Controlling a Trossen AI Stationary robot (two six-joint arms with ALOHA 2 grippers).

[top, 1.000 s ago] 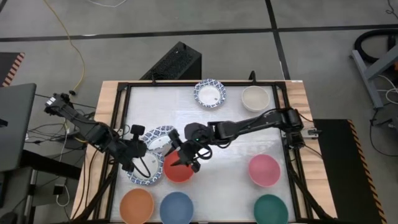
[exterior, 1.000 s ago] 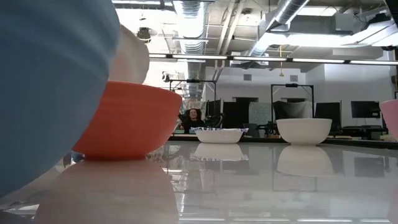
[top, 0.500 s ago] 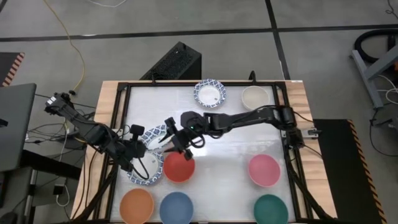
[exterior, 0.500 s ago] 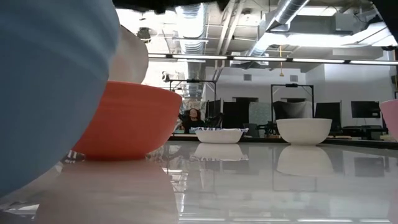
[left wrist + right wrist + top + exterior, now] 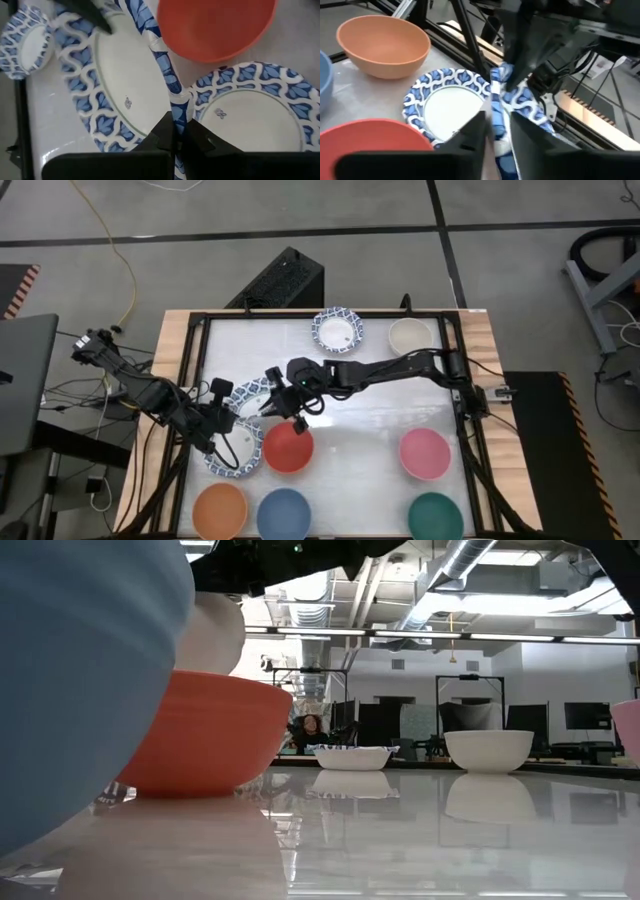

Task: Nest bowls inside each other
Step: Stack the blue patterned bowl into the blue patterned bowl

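Observation:
A white bowl with a blue-patterned rim point(image 5: 254, 401) hangs tilted on edge between both grippers, above the table's left half. My left gripper point(image 5: 226, 418) is shut on it from the left, and my right gripper point(image 5: 276, 404) is closing on it from the right. Under them a second blue-patterned bowl point(image 5: 234, 451) and a red bowl point(image 5: 288, 447) stand on their bases. Orange point(image 5: 220, 510), blue point(image 5: 284, 513), green point(image 5: 436, 518) and pink point(image 5: 425, 453) bowls stand along the near side. A beige bowl point(image 5: 410, 337) and another patterned bowl point(image 5: 337, 330) stand at the far edge. My left gripper pinches the held bowl's patterned rim point(image 5: 178, 111) between its two fingers, which lie across the rim. The bowl stands on edge, clear of the table, its inside point(image 5: 125, 90) facing sideways. My right gripper has a nearby part of the same rim point(image 5: 498, 116) between its two fingers point(image 5: 476, 131), coming nearly level from the table's right. The rim runs upright between them toward my left gripper point(image 5: 527, 55).
A black frame point(image 5: 190, 380) borders the white table top. The middle of the table is bare. In the low view the blue bowl point(image 5: 80, 670) and red bowl point(image 5: 205, 735) fill the left; a person sits far behind the table.
My right gripper has gone from above the red bowl toward the table's far left, sinking a little, to the bowl that my left gripper holds. Its fingers are closing around that bowl's rim. The held bowl and my left gripper have stayed in place.

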